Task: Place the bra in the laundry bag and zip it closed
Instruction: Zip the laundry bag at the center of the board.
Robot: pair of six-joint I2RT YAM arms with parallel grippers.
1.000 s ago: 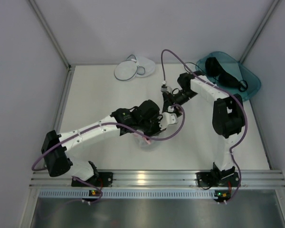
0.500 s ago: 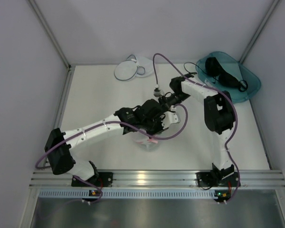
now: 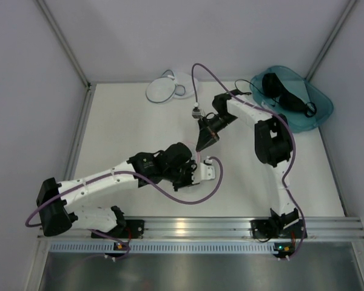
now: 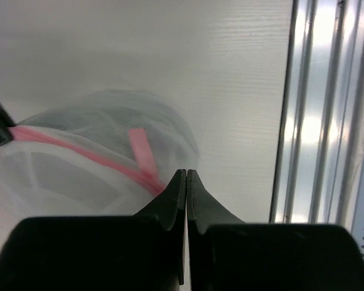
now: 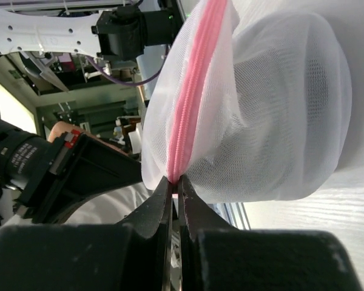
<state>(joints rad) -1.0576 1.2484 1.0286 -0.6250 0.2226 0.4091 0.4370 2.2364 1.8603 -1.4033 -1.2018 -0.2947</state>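
A white mesh bag with a pink zip rim (image 5: 194, 79) hangs stretched between my two grippers above the table's middle. My right gripper (image 5: 176, 179) is shut on the pink zip at one end of it. My left gripper (image 4: 186, 173) is shut at the other end, where the pink rim (image 4: 79, 151) runs into its fingertips; a pink pull tab (image 4: 141, 148) lies loose. Another bag (image 3: 170, 88), with a grey rim, lies at the back edge, untouched. The black bra (image 3: 285, 92) rests in the teal bin. From above, the right gripper (image 3: 202, 145) points down toward the left gripper (image 3: 197, 170).
The teal bin (image 3: 321, 109) sits at the back right corner. A purple cable (image 3: 194, 194) loops from the left arm over the table. An aluminium rail (image 4: 327, 121) runs along the near edge, close to the left gripper. Walls close in the left, back and right.
The right gripper has swung left and shut on the pink zip rim. The left arm has drawn back toward the near edge, pulling the pink-rimmed bag taut between the two.
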